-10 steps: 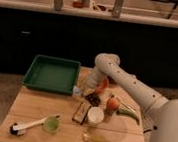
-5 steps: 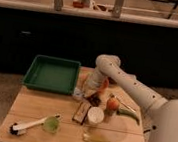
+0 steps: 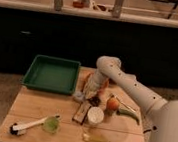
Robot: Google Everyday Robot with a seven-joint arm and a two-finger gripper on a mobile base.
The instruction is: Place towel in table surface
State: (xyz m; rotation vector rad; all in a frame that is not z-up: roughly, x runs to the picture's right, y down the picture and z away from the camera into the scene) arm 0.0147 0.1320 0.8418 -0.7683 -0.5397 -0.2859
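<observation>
A pale crumpled towel (image 3: 85, 91) moves with my gripper over the wooden table (image 3: 36, 108) just right of the green tray, partly under my arm. My gripper (image 3: 94, 93) hangs at the end of the white arm (image 3: 130, 87), low over the table and right at the towel's right side. The arm hides part of the towel and the gripper's contact with it.
A green tray (image 3: 51, 73) stands at the table's back left. A dark bar (image 3: 80, 113), a white cup (image 3: 95, 116), an orange fruit (image 3: 112, 105), a green item (image 3: 127, 113), a yellowish item (image 3: 95, 139), a green cup (image 3: 50, 125) and a white brush (image 3: 27, 126) lie around.
The arm and gripper have barely shifted with the towel; nothing else has moved.
</observation>
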